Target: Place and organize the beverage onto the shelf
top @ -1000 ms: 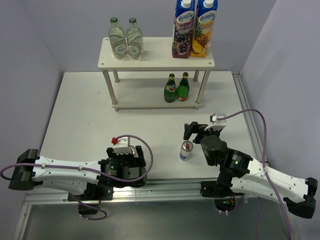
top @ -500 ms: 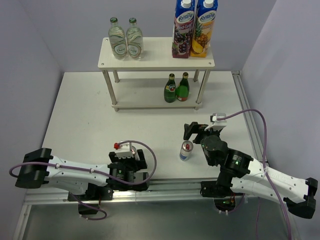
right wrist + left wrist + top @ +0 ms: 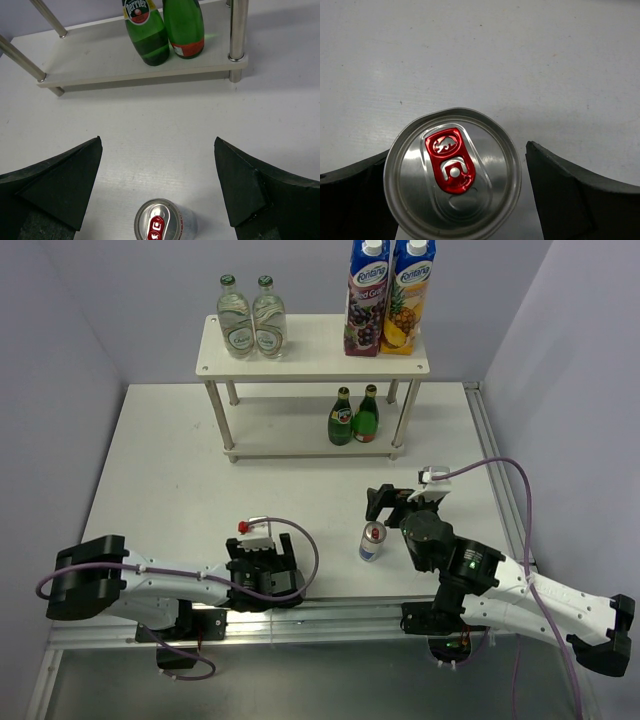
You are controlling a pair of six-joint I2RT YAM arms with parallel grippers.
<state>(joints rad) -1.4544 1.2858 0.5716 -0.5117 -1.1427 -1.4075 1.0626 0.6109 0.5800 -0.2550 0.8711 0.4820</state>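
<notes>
A silver can with a red tab stands between the fingers of my open left gripper. The left finger is close against it and the right finger is apart. From above, my left gripper hides this can. A second can stands just in front of my open right gripper. That can sits low between the fingers, untouched. On the shelf, two clear bottles stand on top and two green bottles on the lower board.
Two tall juice cartons stand on the shelf's top board at the right. The shelf's slim legs frame the lower board. Grey walls close in the white table at left, right and back.
My left arm has shifted to the right along the table's near edge, carrying its gripper slightly right. The right arm and its can have not moved.
</notes>
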